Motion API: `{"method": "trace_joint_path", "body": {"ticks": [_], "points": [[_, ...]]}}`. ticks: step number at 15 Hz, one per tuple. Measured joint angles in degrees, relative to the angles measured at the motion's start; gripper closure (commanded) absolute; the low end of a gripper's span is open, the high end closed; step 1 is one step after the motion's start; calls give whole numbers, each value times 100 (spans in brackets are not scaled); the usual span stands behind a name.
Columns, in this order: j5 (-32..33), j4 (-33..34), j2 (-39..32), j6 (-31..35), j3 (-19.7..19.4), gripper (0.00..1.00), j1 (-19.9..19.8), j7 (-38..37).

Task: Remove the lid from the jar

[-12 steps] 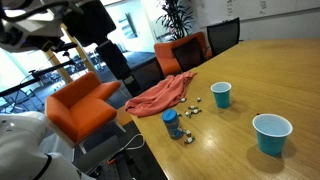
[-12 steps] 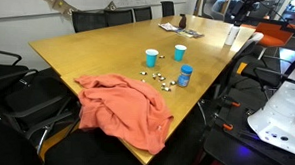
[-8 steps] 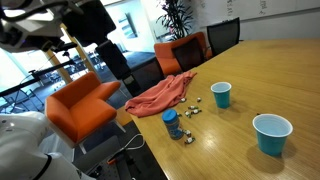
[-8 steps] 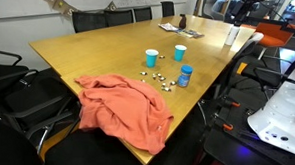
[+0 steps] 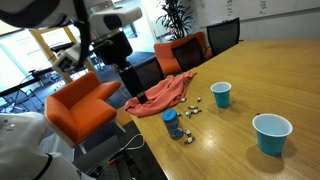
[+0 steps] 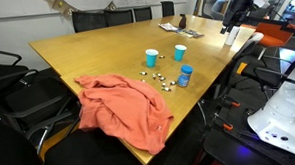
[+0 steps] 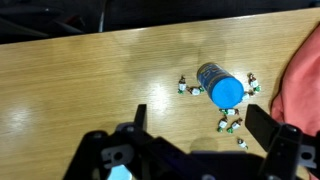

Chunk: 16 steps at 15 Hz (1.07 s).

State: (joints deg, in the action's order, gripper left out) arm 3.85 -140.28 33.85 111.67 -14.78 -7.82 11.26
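Note:
The jar [image 5: 172, 127] is small and blue and stands near the table edge, with the blue lid [image 5: 169, 115] on top. It also shows in the other exterior view [image 6: 185, 78] with its lid [image 6: 186, 69]. In the wrist view the jar [image 7: 208, 73] and lid [image 7: 226, 91] lie ahead of my gripper [image 7: 198, 112], slightly to the right. The gripper is open and empty, high above the table. In an exterior view the gripper [image 5: 130, 80] hangs above the table, apart from the jar.
Small wrapped candies [image 5: 193, 108] lie scattered round the jar. An orange cloth [image 5: 160, 96] drapes over the table corner. Two teal cups [image 5: 221, 94] [image 5: 272, 133] stand further in. Orange chairs [image 5: 85, 105] stand beside the table.
My arm has swung and come lower and closer to the table edge. The jar, cups and cloth have not moved.

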Motion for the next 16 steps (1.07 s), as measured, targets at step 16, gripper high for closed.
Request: {"method": "trace_joint_path", "body": {"ticks": [16], "points": [[-179, -301, -1859, 2020, 1170, 0, 245, -1346]]}}
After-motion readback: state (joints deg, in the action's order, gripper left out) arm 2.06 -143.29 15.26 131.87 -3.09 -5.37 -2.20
